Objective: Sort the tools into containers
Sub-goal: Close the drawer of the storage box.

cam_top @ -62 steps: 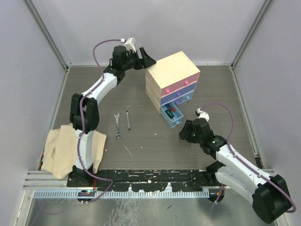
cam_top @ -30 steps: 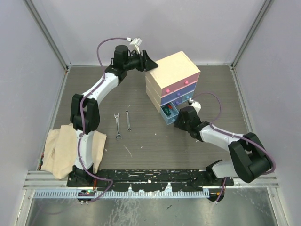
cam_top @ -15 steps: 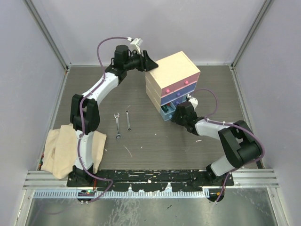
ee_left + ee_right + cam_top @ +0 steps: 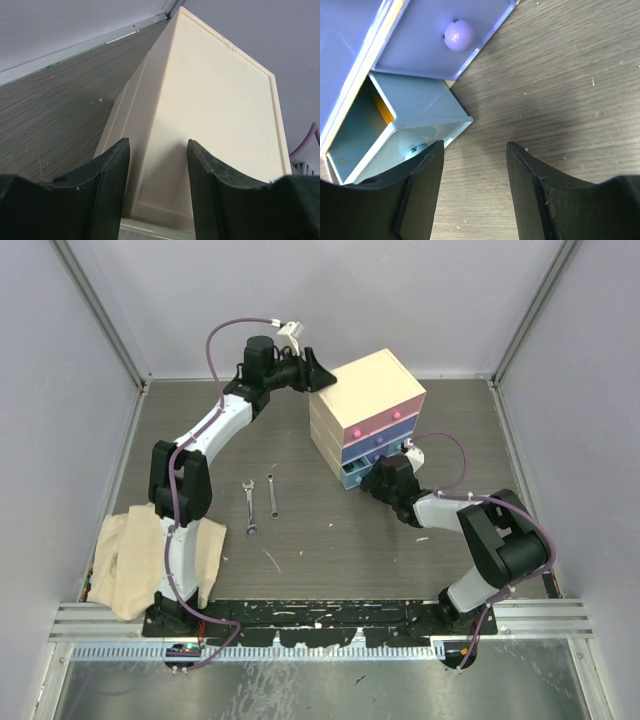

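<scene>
The cream chest point(image 4: 365, 390) stands at the back middle, with pink point(image 4: 372, 423) and purple point(image 4: 378, 446) drawers shut. Its blue drawer point(image 4: 350, 472) sticks out a little; in the right wrist view the blue drawer point(image 4: 415, 112) shows something orange inside. My right gripper point(image 4: 372, 480) is open at the drawer's front, and in its own view the right gripper point(image 4: 474, 150) has its left finger beside the blue knob point(image 4: 414, 150). My left gripper point(image 4: 325, 377) is closed on the chest's back left top corner point(image 4: 165, 125). Two silver wrenches point(image 4: 250, 508) point(image 4: 271, 495) lie on the table to the left.
A beige cloth point(image 4: 135, 555) lies by the left arm's base. A thin pale stick point(image 4: 272, 560) lies on the table in front of the wrenches. Grey walls enclose the table on three sides.
My right arm has moved in toward the chest and the blue drawer now sticks out much less. Its jaws have widened slightly. The left arm has barely moved.
</scene>
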You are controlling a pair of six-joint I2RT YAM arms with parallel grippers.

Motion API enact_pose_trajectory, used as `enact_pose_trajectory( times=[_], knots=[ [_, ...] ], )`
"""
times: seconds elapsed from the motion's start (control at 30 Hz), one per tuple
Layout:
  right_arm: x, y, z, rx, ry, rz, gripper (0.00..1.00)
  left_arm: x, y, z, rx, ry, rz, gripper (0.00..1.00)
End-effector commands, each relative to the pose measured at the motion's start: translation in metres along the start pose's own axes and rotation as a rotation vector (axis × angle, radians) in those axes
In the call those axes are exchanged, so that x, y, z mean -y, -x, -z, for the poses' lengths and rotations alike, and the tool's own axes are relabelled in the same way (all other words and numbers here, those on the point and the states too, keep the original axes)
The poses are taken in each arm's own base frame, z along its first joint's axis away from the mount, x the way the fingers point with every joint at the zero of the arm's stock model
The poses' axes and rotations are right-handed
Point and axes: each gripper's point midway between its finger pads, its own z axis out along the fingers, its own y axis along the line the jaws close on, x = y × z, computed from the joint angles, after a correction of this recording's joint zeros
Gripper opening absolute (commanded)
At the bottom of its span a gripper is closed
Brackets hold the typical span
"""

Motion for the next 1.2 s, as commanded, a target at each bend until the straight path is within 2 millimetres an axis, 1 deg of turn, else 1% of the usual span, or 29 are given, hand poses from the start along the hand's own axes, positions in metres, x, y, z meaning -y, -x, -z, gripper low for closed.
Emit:
enact_pose_trajectory(
  times=[0.0,0.1,0.3,0.37,0.47,0.57,0.67,0.77,0.83,0.9,0.97,1.07,1.13,1.17],
  knots=[
    [-0.067,0.025,0.0,0.057,0.246,-0.118,0.6,0.039,-0.038,0.003,-0.14,-0.084,0.039,0.48],
    [-0.075,0.026,-0.002,0.05,0.278,-0.129,0.61,0.04,-0.04,0.003,-0.143,-0.086,0.038,0.48],
    [-0.092,0.035,0.001,0.066,0.343,-0.143,0.61,0.041,-0.042,0.004,-0.149,-0.089,0.039,0.48],
    [-0.095,0.036,0.001,0.064,0.351,-0.137,0.61,0.041,-0.042,0.005,-0.15,-0.088,0.037,0.48],
    [-0.085,0.035,0.002,0.07,0.309,-0.12,0.61,0.041,-0.041,0.005,-0.149,-0.084,0.037,0.48],
    [-0.065,0.034,0.003,0.075,0.23,-0.102,0.62,0.04,-0.038,0.005,-0.144,-0.078,0.036,0.48],
    [-0.048,0.029,0.013,0.066,0.189,-0.067,0.62,0.038,-0.029,0.006,-0.127,-0.058,0.036,0.53],
    [-0.032,0.028,0.027,0.08,0.153,-0.023,0.62,0.036,-0.008,0.011,-0.087,-0.027,0.031,0.58],
    [-0.023,0.036,0.04,0.113,0.111,-0.005,0.62,0.036,0.012,0.017,-0.049,-0.001,0.027,0.62],
    [-0.011,0.05,0.049,0.165,0.049,0.008,0.62,0.038,0.037,0.025,0.001,0.02,0.024,0.68],
    [-0.004,0.065,0.058,0.199,0.015,0.014,0.64,0.045,0.064,0.035,0.059,0.027,0.024,0.72],
    [0.007,0.095,0.073,0.257,-0.039,0.003,0.67,0.056,0.103,0.055,0.151,0.028,0.026,0.79],
    [0.015,0.117,0.085,0.307,-0.07,-0.013,0.7,0.064,0.123,0.071,0.201,0.035,0.015,0.83],
    [0.018,0.129,0.092,0.335,-0.078,-0.021,0.71,0.065,0.13,0.079,0.218,0.044,0.01,0.84]
  ],
)
